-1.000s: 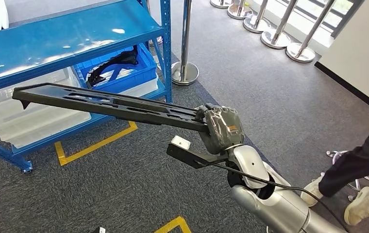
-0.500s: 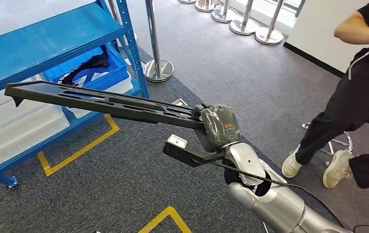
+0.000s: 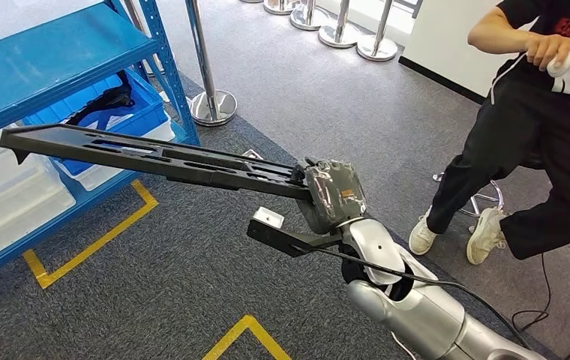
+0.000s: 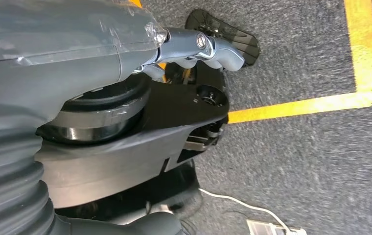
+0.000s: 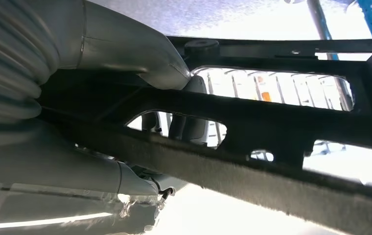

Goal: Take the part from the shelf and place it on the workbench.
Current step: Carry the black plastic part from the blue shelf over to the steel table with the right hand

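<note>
Right hand, centre of the head view, is clamped on one end of the long black slotted part; the right wrist view shows fingers through a slot and the thumb over the bar. The part is off the blue shelf, held in the air above the grey carpet. Its long axis runs from the hand at centre out to the left edge of the frame, roughly level, free end at mid-left, overlapping the shelf's lower tiers as seen from the head. All of its length therefore lies to one side of the hand, cantilevered; judgement: the far tip will sweep wide on any turn, and the shelf post is the nearest thing to foul. Left hand hangs over the carpet near yellow floor tape, fingers curled in with nothing in them; the right hand alone carries the load. Workbench not seen. Count: one held part; one blue bin on the shelf with one more dark part in it; several stanchion bases, the nearest one upper centre; one person at the right edge.
</note>
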Motion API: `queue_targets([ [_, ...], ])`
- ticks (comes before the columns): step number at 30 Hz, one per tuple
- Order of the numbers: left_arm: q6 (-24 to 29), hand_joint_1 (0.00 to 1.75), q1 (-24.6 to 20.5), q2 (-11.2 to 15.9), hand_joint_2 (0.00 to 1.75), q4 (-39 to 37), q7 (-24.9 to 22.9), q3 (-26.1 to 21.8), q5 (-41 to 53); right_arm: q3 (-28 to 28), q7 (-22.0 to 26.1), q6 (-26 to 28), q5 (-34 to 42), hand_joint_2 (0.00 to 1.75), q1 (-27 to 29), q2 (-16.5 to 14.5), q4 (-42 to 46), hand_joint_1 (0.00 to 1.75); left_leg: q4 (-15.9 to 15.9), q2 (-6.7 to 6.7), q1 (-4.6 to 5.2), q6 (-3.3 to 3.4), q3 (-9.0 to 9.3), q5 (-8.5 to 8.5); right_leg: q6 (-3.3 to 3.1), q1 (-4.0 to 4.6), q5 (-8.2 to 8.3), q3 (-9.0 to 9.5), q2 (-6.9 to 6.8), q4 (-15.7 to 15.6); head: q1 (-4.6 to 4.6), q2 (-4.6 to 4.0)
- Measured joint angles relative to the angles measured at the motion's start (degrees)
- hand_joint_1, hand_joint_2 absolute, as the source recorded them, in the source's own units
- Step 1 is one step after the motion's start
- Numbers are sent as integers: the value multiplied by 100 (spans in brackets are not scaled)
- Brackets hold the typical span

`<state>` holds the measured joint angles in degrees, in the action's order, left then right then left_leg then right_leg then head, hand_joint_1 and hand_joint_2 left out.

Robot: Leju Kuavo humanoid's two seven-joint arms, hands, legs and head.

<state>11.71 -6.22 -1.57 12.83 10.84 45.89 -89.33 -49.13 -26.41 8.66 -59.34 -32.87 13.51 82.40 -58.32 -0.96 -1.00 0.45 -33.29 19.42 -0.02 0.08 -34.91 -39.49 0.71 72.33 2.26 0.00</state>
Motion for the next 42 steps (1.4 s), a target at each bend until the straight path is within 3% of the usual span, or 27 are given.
queue_targets([
  [1, 4, 0, 5, 0, 175, 0, 0, 1, 0, 0, -2, 0, 0, 175, 13, 2, 0, 175, -4, -39, -17, -8, -2, 1, 41, -44, -31, -119, -18, 226, 14, 0],
  [2, 7, 0, 9, 0, 175, 0, 0, 1, 0, 0, -7, 0, 0, 175, 22, 5, 0, 175, -8, -76, -37, -24, -3, 5, 81, -85, 49, -138, -34, 241, 27, 0],
  [3, 8, 0, 9, -1, 175, 1, 0, 1, 0, 1, -11, 0, 0, 175, 26, 9, 0, 175, -17, -111, -61, -50, 0, 13, 119, -121, 235, -39, -60, 8, 43, 0],
  [5, 7, 0, 7, -1, 175, 2, 0, 1, -1, 3, -16, 0, 0, 175, 23, 14, 0, 175, -48, -170, -93, -133, 6, 41, 183, -149, 638, 329, -212, -795, 96, 0],
  [6, 8, 0, 6, -1, 175, 2, 0, 1, -2, 4, -13, 1, -1, 175, 19, 11, 0, 175, -69, -195, -91, -182, 3, 52, 172, -142, 750, 465, -280, -1112, 133, 0],
  [8, 9, 0, 5, 0, 175, 2, 0, 1, -2, 5, -10, 2, -1, 175, 15, 10, 0, 175, -83, -248, -68, -268, -5, 49, 90, -95, 762, 517, -324, -1306, 145, 0],
  [11, 9, 0, -2, 1, 175, 2, 1, 1, -2, 10, -16, 2, -3, 175, 13, 15, 0, 175, -148, -253, -92, -373, -9, 126, -83, -88, 797, 472, -201, -1319, 69, 0],
  [13, 9, 0, -6, 2, 175, 2, 5, 1, -2, 13, -15, 3, -9, 175, 5, 11, 0, 175, -600, -96, -96, -394, -175, 440, -170, -84, 824, 468, -132, -1337, -7, 0],
  [15, 10, 0, 6, 2, 175, 2, 9, 1, -2, 13, -15, 3, -16, 175, 3, 9, 0, 175, -1380, 12, -60, -363, -508, 822, -222, -46, 833, 460, -52, -1336, -104, 0],
  [16, 11, 0, 16, 2, 175, 2, 9, 1, -2, 13, -15, 2, -18, 175, 6, 9, 0, 175, -1670, 31, -36, -340, -641, 910, -236, -23, 837, 458, -2, -1335, -137, 0],
  [17, 11, 0, 24, 2, 175, 2, 9, 1, -2, 13, -16, 2, -20, 175, 8, 9, 0, 175, -1772, 43, -15, -310, -692, 888, -245, 1, 841, 458, 54, -1334, -165, 0],
  [18, 11, 0, 28, 2, 175, 2, 9, 1, -2, 13, -16, 2, -22, 175, 9, 9, 0, 175, -1647, 53, 7, -268, -639, 755, -250, 22, 843, 461, 111, -1332, -187, 0],
  [20, 11, 0, 27, 3, 175, 1, 12, 1, -2, 13, -16, 2, -28, 175, 7, 9, 0, 175, -929, 168, 52, -148, -327, 340, -253, 50, 846, 469, 219, -1326, -225, 0],
  [22, 11, 0, 24, 7, 175, 1, 34, 2, 1, 14, -17, 3, -31, 175, 0, 9, 0, 175, -320, 307, 69, -69, -77, 112, -239, 63, 851, 446, 304, -1300, -231, 0],
  [23, 11, 0, 22, 9, 175, 1, 56, 2, 2, 15, -18, 4, -32, 175, 0, 9, 0, 175, -203, 338, 77, -55, -40, 99, -223, 54, 858, 424, 337, -1293, -226, 0],
  [25, 13, 0, 15, 5, 175, 2, 100, 3, 4, 26, -23, 7, -32, 175, 2, 12, 0, 175, -127, 277, 71, -44, -28, 80, -176, 35, 874, 389, 399, -1292, -237, 0],
  [27, 24, 0, 7, 4, 175, 4, 141, 3, 4, 49, -31, 8, -32, 175, -2, 18, 0, 175, -46, 198, 39, -2, -4, 32, -113, 42, 767, 316, 318, -1151, -221, 0],
  [29, 46, 0, 2, 3, 175, 4, 166, 3, 4, 61, -37, 7, -32, 175, -6, 23, 0, 175, -2, 114, 22, 25, 8, 3, -35, 23, 454, 62, 113, -599, -145, 0],
  [31, 72, 0, 10, 1, 175, 4, 170, 3, 4, 61, -41, 5, -28, 175, 18, 24, 0, 175, -3, 34, 19, 27, 6, 3, 28, -35, 174, -269, -1, 103, -81, 0],
  [33, 85, 0, 15, 0, 175, 4, 170, 3, 4, 61, -49, 4, -26, 175, 43, 26, 0, 175, -8, -31, 13, 20, 7, 9, 65, -78, 165, -390, -34, 348, -46, 0],
  [34, 81, 0, 15, 0, 175, 4, 170, 3, 5, 61, -54, 3, -27, 175, 46, 29, 0, 175, -13, -59, 7, 10, 9, 16, 78, -93, 294, -308, -48, 181, -30, 0],
  [36, 60, 0, 10, 0, 175, 5, 170, 3, 11, 62, -62, 2, -28, 175, 48, 37, 0, 175, -31, -124, -8, -32, 19, 43, 93, -105, 665, 59, -146, -564, 15, 0],
  [38, 34, 0, 0, 1, 175, 5, 167, 3, 23, 63, -73, 4, -31, 175, 46, 40, 5, 175, -57, -177, 6, -94, 21, 68, 54, -69, 872, 368, -262, -1207, 66, 0],
  [39, 19, 0, -4, 1, 175, 4, 159, 3, 29, 64, -89, 6, -32, 175, 47, 44, 9, 175, -64, -200, 19, -125, 21, 73, 23, -49, 880, 417, -284, -1331, 73, 0],
  [42, -41, 0, -14, 2, 175, 5, 120, 5, 38, 78, -146, 11, -36, 175, 59, 69, 20, 175, -88, -245, 20, -220, 35, 106, -91, -35, 890, 403, -177, -1356, 30, 0],
])
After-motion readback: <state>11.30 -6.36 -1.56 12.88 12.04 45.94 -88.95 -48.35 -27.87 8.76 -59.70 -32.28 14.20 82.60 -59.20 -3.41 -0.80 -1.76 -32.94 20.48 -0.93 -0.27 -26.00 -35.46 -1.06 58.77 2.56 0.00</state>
